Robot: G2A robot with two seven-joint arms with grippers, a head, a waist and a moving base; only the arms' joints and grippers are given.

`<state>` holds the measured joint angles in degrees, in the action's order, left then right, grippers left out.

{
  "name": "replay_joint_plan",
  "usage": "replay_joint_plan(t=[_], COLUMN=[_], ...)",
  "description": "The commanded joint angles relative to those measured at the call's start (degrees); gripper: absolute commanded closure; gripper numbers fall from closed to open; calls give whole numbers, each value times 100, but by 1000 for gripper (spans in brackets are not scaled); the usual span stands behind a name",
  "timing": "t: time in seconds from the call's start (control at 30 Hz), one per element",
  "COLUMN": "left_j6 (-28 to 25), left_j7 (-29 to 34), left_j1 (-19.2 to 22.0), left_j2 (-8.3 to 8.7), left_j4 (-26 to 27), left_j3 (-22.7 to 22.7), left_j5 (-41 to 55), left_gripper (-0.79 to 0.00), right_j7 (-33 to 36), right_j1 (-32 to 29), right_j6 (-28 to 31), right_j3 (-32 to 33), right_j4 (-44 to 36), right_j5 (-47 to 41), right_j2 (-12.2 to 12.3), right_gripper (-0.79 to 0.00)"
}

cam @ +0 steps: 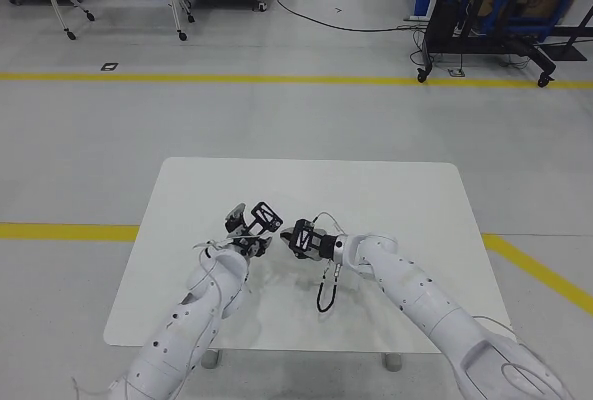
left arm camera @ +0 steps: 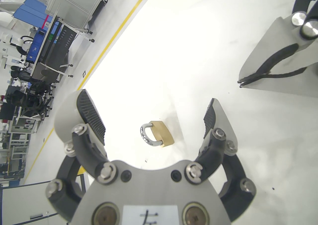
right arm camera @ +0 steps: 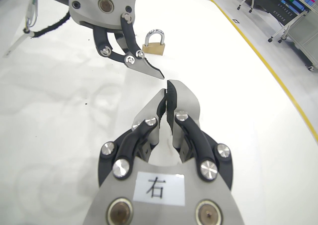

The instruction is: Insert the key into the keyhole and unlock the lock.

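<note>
The brass padlock [left arm camera: 159, 135] is resting on the white tabletop [cam: 396, 200] with its shackle seated. The left gripper [left arm camera: 149, 99] is hovering over it, jaws standing wide apart. The right gripper [right arm camera: 166, 88] is sitting just beside the left one, near the centre of the top view. Its jaws are pressing together, and whether they are holding anything cannot be told.

top: overhead, down onto table [cam: 396, 200] | wrists: close, low, roughly facing; both share padlock [left arm camera: 161, 134]
</note>
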<state>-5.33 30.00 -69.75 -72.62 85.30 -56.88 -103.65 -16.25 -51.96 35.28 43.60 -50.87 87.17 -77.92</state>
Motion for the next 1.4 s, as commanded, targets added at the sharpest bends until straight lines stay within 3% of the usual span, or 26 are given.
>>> replay_joint_plan(t=[0.0,0.33,0.5,0.67,0.83,0.93,1.07,1.17,1.27,1.33,1.37], left_j6=[-19,23,28,-46,-46,-51,-524,-1728,-3023,-3023,-3046], left_j7=[6,-48,-289,-757,-757,-788,-1236,-1063,-93,826,971], left_j1=[49,96,-110,-615,-615,-627,-716,-605,-120,384,469], left_j2=[-17,-78,-23,98,98,96,96,128,181,200,202], left_j4=[-99,-160,322,1175,1175,1177,1042,691,-330,-1104,-1184], left_j3=[6,-7,-447,-1286,-1286,-1288,-1769,-2180,-2424,-2424,-2401], left_j5=[18,58,372,916,916,959,2568,4326,6271,7126,7197], left_gripper=[-785,-785,-785,-785,-785,-785,-785,-785,-785,-785,-785], right_j7=[-21,-510,-902,-902,-902,-985,-1055,-918,-835,-759,-759], right_j1=[9,-54,-142,-142,-142,-279,-289,-215,-183,-166,-166], right_j6=[5,-64,113,113,113,240,1173,1766,2134,2149,2149], right_j3=[-7,215,400,400,400,505,701,761,834,855,855], right_j4=[27,125,150,150,150,-30,32,192,331,382,382], right_j5=[2,-334,-585,-585,-585,-1086,-2115,-2538,-3007,-3129,-3129], right_j2=[-7,10,62,62,62,45,29,27,14,9,9], right_gripper=[0,0,0,0,0,0,0,0,0,0,0])
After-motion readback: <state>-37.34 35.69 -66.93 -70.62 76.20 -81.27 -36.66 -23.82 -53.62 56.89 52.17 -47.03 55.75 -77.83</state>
